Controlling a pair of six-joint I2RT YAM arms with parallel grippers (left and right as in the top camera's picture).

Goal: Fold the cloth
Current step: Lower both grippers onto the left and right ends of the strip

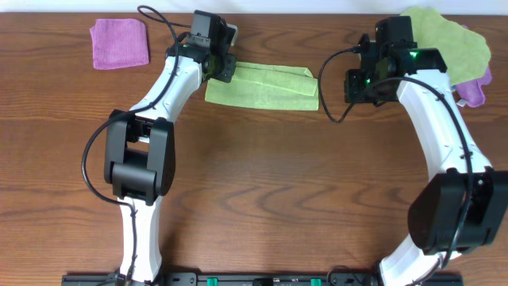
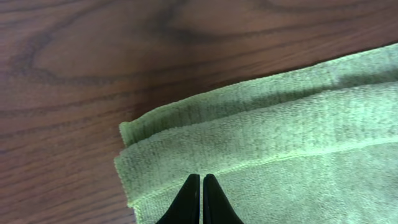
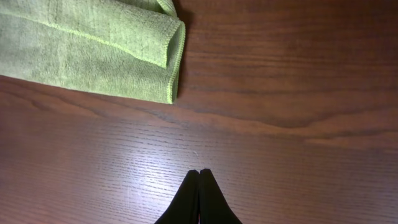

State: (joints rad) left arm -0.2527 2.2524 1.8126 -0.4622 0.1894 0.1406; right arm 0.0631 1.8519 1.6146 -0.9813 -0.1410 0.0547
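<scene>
Overhead, the lime-green cloth (image 1: 266, 86) lies folded into a strip on the table (image 1: 262, 183). Its long axis runs left to right between the arms. The left gripper (image 2: 201, 180), fingers pressed together and empty, sits over its left end, possibly touching. The right gripper (image 3: 199, 173), likewise closed, hangs over bare wood beside the right end. Each seems placed to take a short end.

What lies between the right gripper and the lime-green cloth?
Only bare wooden table: the right wrist view shows nothing between the shut right gripper and the cloth.
</scene>
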